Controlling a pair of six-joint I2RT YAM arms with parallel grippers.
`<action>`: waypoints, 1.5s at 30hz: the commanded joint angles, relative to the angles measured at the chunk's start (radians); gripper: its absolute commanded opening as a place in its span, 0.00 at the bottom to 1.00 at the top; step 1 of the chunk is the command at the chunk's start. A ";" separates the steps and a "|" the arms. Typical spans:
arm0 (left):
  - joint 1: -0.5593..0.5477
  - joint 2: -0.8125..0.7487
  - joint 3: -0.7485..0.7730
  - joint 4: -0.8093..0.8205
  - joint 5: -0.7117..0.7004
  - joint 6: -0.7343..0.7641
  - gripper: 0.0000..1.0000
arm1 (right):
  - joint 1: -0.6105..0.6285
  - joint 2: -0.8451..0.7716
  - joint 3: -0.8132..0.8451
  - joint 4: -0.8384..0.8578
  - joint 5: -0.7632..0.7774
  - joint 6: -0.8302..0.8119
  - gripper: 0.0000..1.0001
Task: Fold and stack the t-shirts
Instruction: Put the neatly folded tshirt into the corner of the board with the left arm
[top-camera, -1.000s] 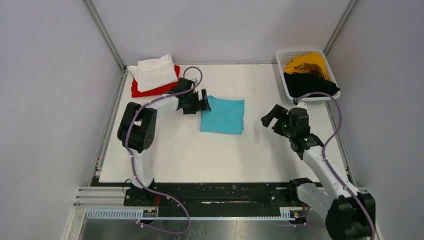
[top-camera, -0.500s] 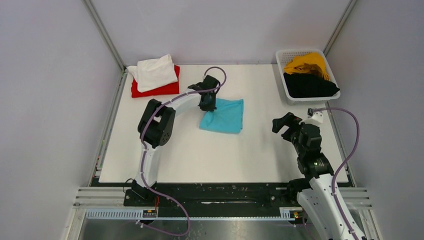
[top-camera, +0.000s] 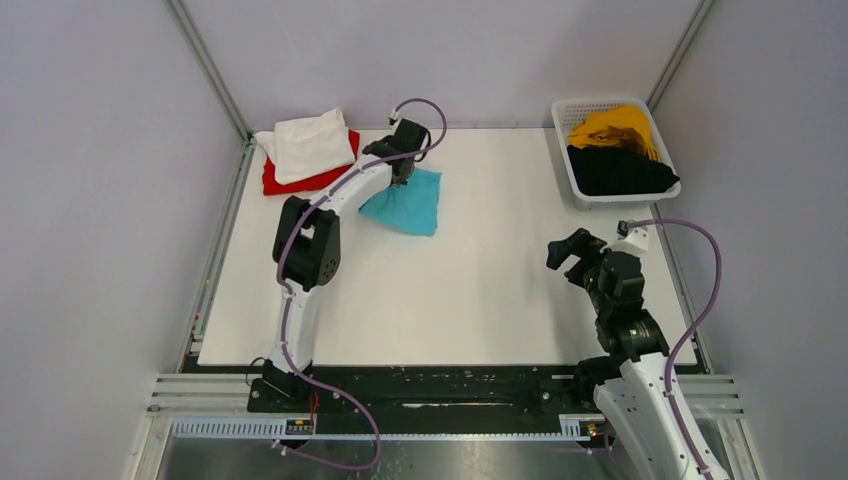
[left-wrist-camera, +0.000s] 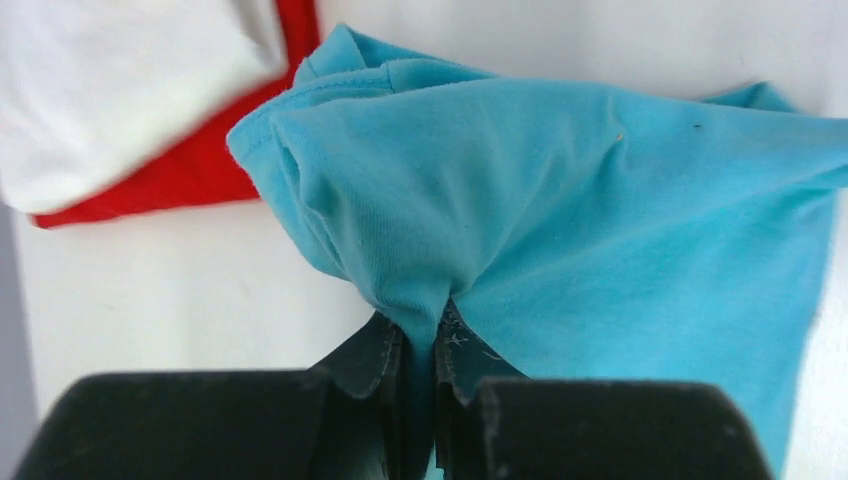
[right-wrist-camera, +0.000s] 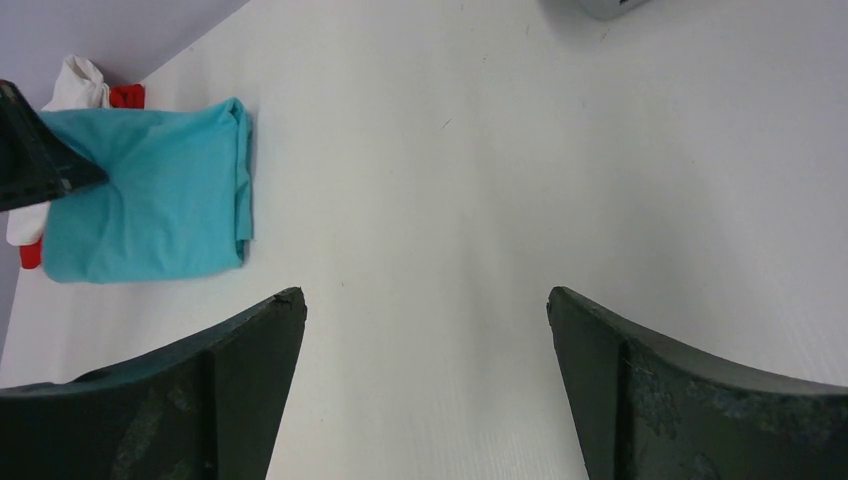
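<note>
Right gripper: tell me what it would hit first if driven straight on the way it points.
Probably the bare table: the open right gripper points at its surface. In its wrist view the turquoise t-shirt sits left of that line and the basket corner right; depth is unclear.

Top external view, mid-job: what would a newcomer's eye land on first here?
The turquoise t-shirt, bunched where the left gripper pinches it shut, lies beside the far-left stack of white t-shirt on red t-shirt. At the far right, the white mesh basket holds a mustard yellow t-shirt and a black t-shirt. The right gripper is open over the table's near right.
</note>
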 joint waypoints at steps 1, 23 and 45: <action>0.050 -0.008 0.125 0.041 -0.129 0.111 0.00 | -0.003 0.014 -0.003 0.033 0.034 -0.007 1.00; 0.229 0.044 0.493 0.063 0.090 0.343 0.00 | -0.003 0.114 0.001 0.068 0.056 -0.012 0.98; 0.455 0.151 0.539 0.136 0.231 0.282 0.00 | -0.003 0.201 0.030 0.056 0.076 -0.015 0.98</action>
